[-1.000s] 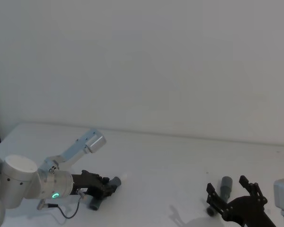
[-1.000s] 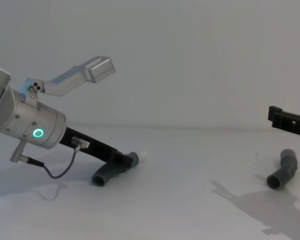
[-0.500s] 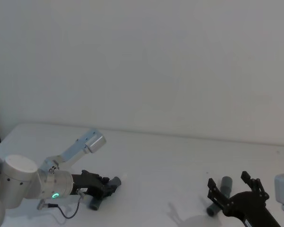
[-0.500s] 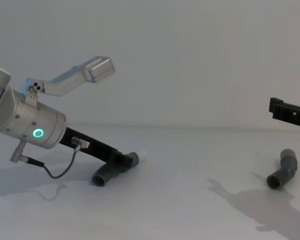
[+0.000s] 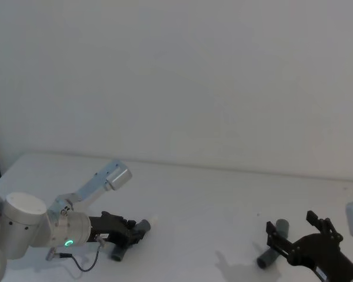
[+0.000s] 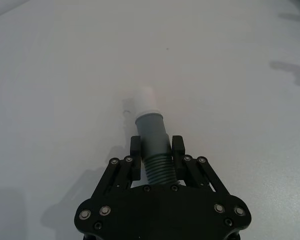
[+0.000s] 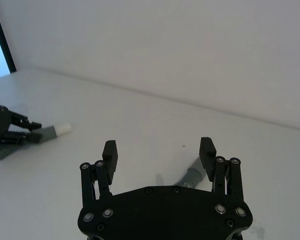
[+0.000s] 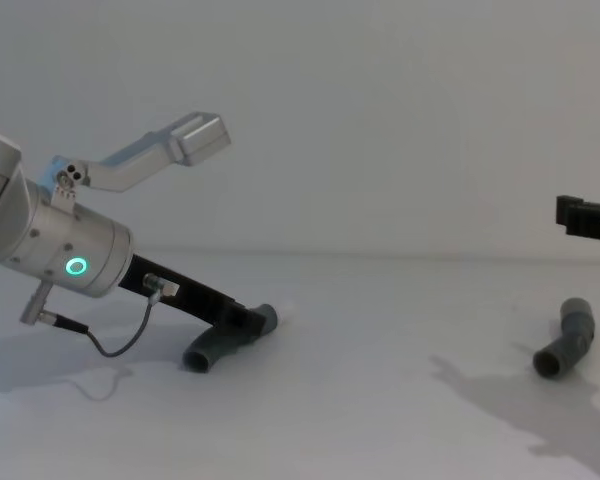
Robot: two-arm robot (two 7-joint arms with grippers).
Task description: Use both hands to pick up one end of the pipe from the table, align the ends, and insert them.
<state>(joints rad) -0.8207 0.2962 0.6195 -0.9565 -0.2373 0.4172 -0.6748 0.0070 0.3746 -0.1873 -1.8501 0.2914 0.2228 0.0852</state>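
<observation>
- The left claw [image 5: 136,231] [image 6: 153,145] [image 8: 242,322] is clamped on the white-tipped pipe piece [image 5: 142,226] [image 6: 153,131] [image 8: 266,320]. Its two fingers press the ribbed stretch from either side, just behind the smooth grey collar.
- We see the white plug tip [image 6: 145,97] [image 7: 64,128] sticking out past the fingers, pointing away from the arm and free of any contact.
- In the chest view this piece's bent dark end points down to the worktop [image 5: 212,200] [image 8: 380,410] beneath the claw. We cannot tell whether it rests there.
- The left arm's silver wrist [image 5: 70,229] [image 8: 75,255] slants down low over the left side of the worktop, and its green ring light [image 5: 67,242] [image 8: 76,266] is glowing.
- The right claw [image 5: 293,224] [image 7: 158,148] [image 8: 586,216] is spread wide and holds nothing.
- The socket pipe piece [image 5: 263,259] [image 7: 190,175] [image 8: 566,344] lies on the right side of the worktop, well apart from the gripped piece.
- In the chest view the right claw hangs well above this piece, not touching it.
- In the right wrist view the socket piece shows between the spread fingers, close to one of them.
</observation>
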